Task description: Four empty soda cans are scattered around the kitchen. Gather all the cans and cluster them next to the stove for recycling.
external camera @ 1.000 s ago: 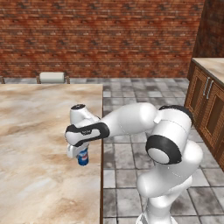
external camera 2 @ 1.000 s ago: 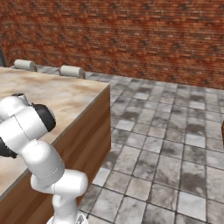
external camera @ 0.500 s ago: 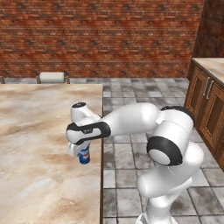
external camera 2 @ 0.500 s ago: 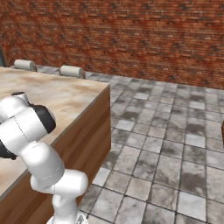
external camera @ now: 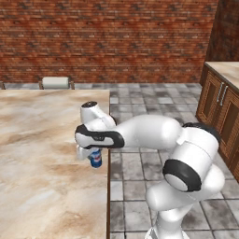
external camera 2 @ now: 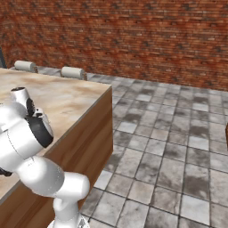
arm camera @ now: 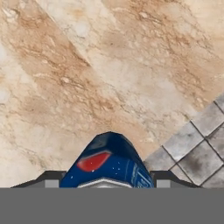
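A soda can [external camera: 95,159], blue with a red patch and a silver top, hangs under my hand just above the marble counter [external camera: 42,154], close to its right edge. My gripper [external camera: 94,155] is shut on it from above. In the hand view the soda can [arm camera: 109,164] sits between my two dark fingertips [arm camera: 51,180], with the marble top [arm camera: 100,70] below it and floor tiles at the lower right. The white arm [external camera 2: 24,133] reaches over the counter in the right base view. The stove is out of view.
The counter's right edge [external camera: 108,186] drops to a grey tiled floor [external camera: 140,163]. Two stool backs [external camera 2: 73,72] stand along its far side. Wooden cabinets [external camera: 219,107] line the right wall, and a brick wall [external camera: 107,42] closes the back.
The hand with the can has risen a little and shifted slightly right. The grip on the can is unchanged.
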You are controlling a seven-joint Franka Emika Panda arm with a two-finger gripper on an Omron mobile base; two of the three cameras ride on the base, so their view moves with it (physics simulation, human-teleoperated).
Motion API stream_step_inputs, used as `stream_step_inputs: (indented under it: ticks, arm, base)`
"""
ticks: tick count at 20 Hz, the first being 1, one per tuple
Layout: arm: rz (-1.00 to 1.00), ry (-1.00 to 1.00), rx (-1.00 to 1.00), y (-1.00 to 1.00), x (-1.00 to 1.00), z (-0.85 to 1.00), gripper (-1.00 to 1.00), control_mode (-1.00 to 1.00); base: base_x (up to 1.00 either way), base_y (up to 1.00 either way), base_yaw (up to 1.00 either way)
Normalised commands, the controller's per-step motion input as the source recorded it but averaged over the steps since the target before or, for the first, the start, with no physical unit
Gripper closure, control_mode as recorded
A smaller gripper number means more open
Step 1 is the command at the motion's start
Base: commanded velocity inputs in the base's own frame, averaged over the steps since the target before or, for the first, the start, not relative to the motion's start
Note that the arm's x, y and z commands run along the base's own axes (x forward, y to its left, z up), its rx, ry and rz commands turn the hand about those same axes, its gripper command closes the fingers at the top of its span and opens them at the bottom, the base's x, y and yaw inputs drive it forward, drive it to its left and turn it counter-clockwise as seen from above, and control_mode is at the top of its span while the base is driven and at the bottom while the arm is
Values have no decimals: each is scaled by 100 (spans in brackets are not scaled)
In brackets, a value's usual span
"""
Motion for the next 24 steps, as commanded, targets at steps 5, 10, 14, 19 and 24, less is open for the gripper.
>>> stream_step_inputs:
  ticks: [5,10,14,19,24]
  arm:
    - [-18,0,-1,-41,-1,38,100,-100]
    - [-20,0,-1,-36,0,25,100,-100]
    - [-20,0,-2,-38,0,19,100,-100]
    - [-20,0,-1,-42,-1,19,100,-100]
    - [-20,0,0,-45,-1,22,100,-100]
  base:
    - [0,0,0]
    - [0,0,0]
    - [0,0,0]
    - [0,0,0]
    - [0,0,0]
